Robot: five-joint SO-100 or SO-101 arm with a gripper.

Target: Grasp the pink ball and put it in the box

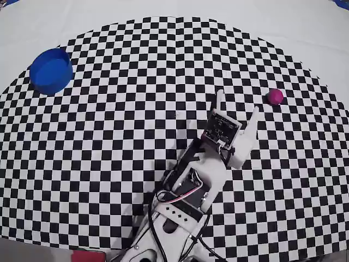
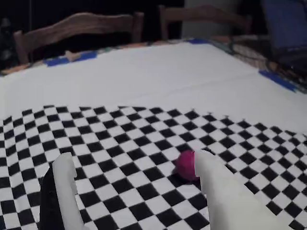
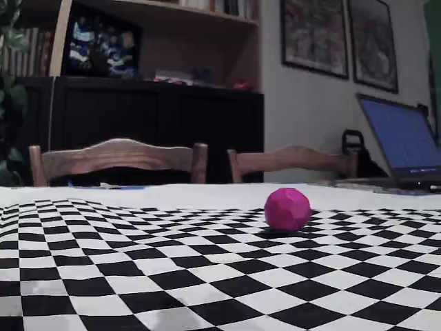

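The pink ball (image 1: pixel 275 96) rests on the checkered mat at the right of the overhead view. In the wrist view the ball (image 2: pixel 185 165) lies just beyond the right finger, partly hidden by it. In the fixed view the ball (image 3: pixel 287 209) sits alone on the mat. The blue box (image 1: pixel 51 71) stands at the far left of the overhead view, out of the other views. My gripper (image 1: pixel 237 103) is open with nothing between its white fingers (image 2: pixel 65 184), and it points toward the ball, short of it and to its left.
The checkered mat (image 1: pixel 131 109) covers a white table. Two wooden chairs (image 3: pixel 117 160) stand behind the table. A laptop (image 3: pixel 403 145) sits at the right beyond the mat. My arm's body (image 1: pixel 185 202) rises from the lower middle of the overhead view.
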